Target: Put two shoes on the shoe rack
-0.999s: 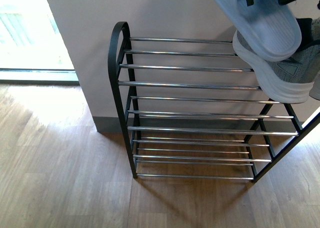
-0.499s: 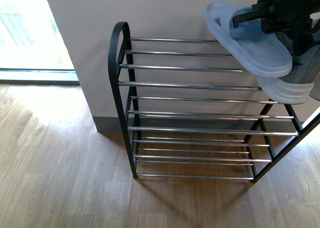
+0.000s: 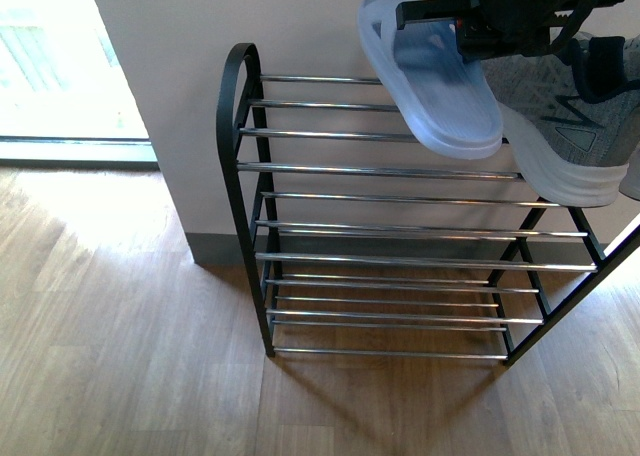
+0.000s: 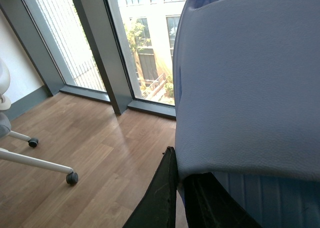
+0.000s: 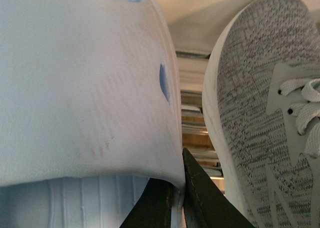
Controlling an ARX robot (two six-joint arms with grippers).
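One grey knit sneaker with a white sole lies on the right end of the shoe rack's top tier; it also fills the side of the right wrist view as the sneaker. My right gripper is shut on the strap of a light blue slide, held tilted over the top rods just left of the sneaker. At the wrist, the right gripper pinches the slide's strap. My left gripper is shut on a light blue slide; it is outside the front view.
The rack stands against a white wall on a wood floor, and its lower tiers hold nothing. A bright window is at the left. An office chair's caster and tall windows show behind the left slide.
My right gripper has carried the light blue slide leftward along the top tier. That has uncovered the grey sneaker, which has not moved.
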